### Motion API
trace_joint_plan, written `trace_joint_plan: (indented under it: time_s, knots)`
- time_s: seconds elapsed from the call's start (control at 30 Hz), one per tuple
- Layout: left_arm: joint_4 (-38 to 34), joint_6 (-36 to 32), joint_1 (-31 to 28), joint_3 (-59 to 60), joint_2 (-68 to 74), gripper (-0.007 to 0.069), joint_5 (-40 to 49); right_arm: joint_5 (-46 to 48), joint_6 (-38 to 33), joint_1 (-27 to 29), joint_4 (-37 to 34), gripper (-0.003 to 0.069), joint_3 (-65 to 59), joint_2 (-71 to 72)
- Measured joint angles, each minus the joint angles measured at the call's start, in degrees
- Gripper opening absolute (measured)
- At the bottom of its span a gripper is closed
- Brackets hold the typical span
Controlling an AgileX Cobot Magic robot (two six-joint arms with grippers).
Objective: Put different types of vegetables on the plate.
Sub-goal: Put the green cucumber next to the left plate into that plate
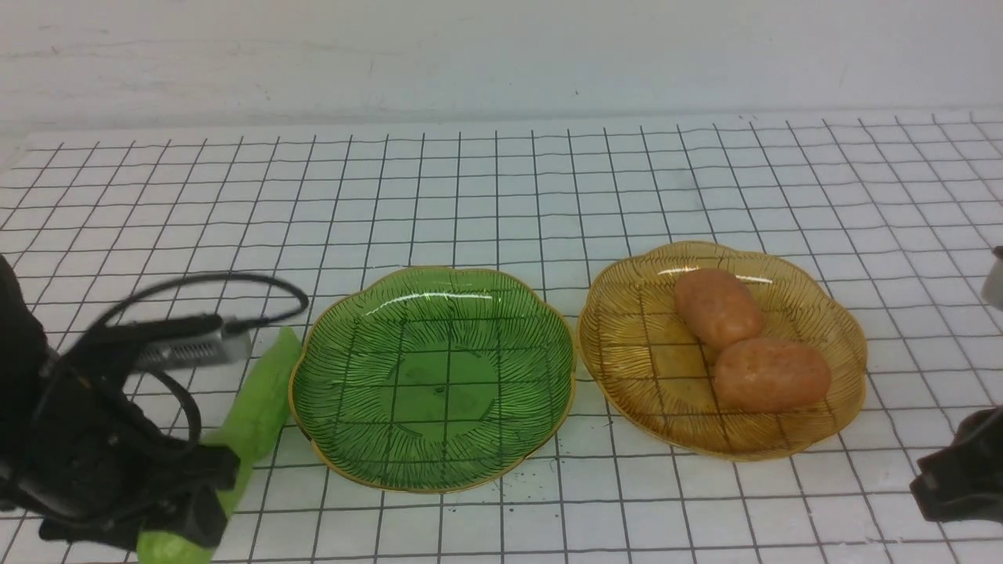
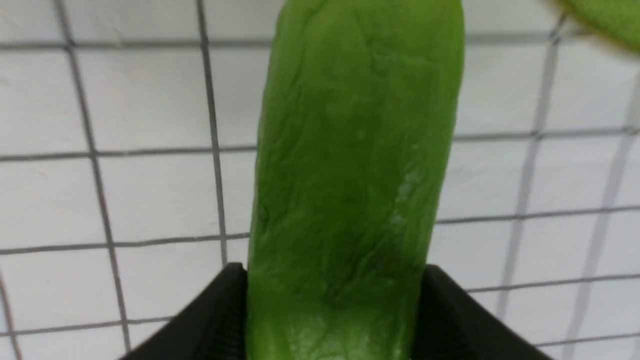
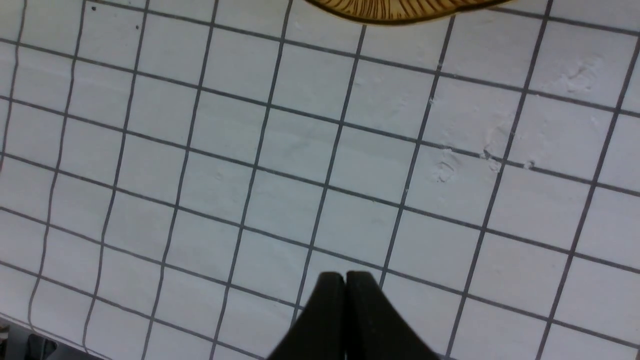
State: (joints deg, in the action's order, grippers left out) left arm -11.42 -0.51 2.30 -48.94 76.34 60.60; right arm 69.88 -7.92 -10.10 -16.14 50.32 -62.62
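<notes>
Front view: the green cucumber toy (image 1: 265,395) was held above the worktop (image 1: 501,196) just left of the green plate (image 1: 431,376), with the left arm (image 1: 86,462) over its near end. Two potato toys (image 1: 719,307) sat touching in the amber plate (image 1: 642,352).

Left wrist view: the left fingers (image 2: 220,315) pinched the cucumber's sides, apparently near one end. Lifted from there, its long free end could sag, swing or slip out.

Right wrist view: the right fingers (image 3: 330,300) were pressed together over the worktop, holding nothing.

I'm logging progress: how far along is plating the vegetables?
Done: two potatoes lie on the amber plate. In hand: the left hand grips a cucumber beside the green plate. Left: the green plate holds nothing yet, so that cucumber probably goes there next; the right hand is shut, empty.
</notes>
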Motion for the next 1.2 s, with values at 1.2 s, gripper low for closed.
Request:
trace_joint_plan:
  time_s: [1.2]
  knots:
    - [2.3,4.4,6.0,-34.4,28.2,0.0590,-3.5,-3.3,-0.1,0.0,0.8,-0.0014,0.0,0.0]
